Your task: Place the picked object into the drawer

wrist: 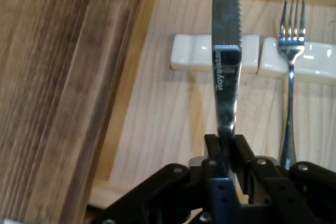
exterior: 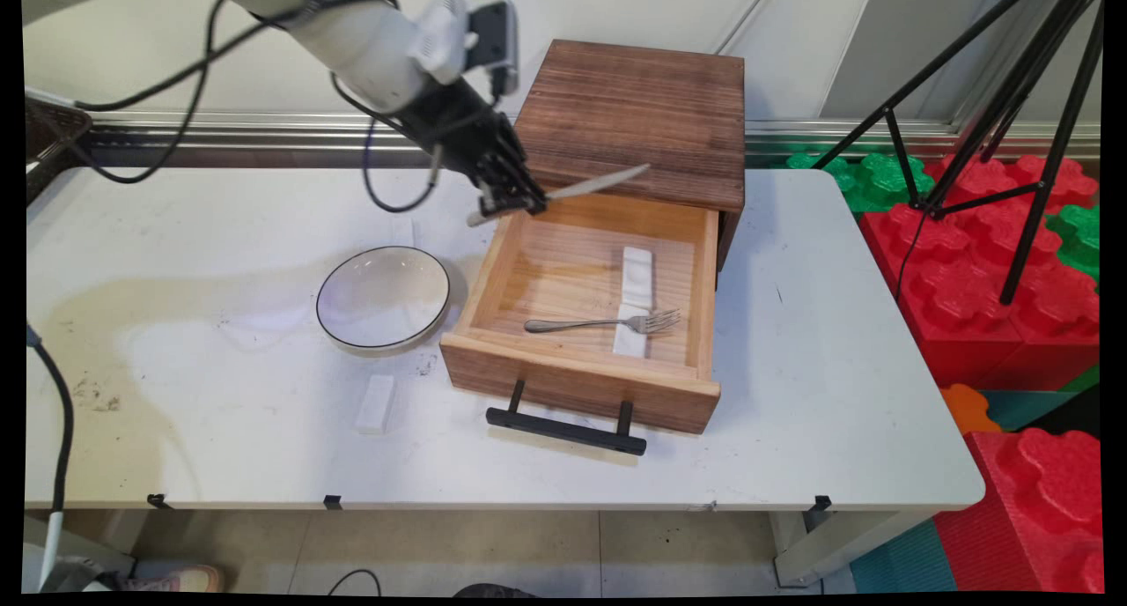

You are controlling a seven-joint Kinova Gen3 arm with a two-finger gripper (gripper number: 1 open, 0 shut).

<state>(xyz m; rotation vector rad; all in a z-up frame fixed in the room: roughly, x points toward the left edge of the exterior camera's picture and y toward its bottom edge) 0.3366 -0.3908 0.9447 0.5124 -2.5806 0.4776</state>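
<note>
Hand clamped tight on a knife, pinched near the handle end; blade juts toward 3 o'clock in the main view, over the back left corner of the open drawer.

Drawer pulled out from a dark wooden box on the white counter. Inside it: a fork, tines resting on the near one of two white rests laid end to end. The far rest is free.

Bowl at 9 o'clock of the drawer; a white block at 6 o'clock of the bowl.

Risks, as judged:
- Grip is thin, on flat metal; the knife could pivot or slip.
- Blade tip near the box front; a swing could strike it.
- A low pass could knock the fork off its rest.

Writing: "Royalstar" on the knife, readable in the hand view. Nothing else legible.
</note>
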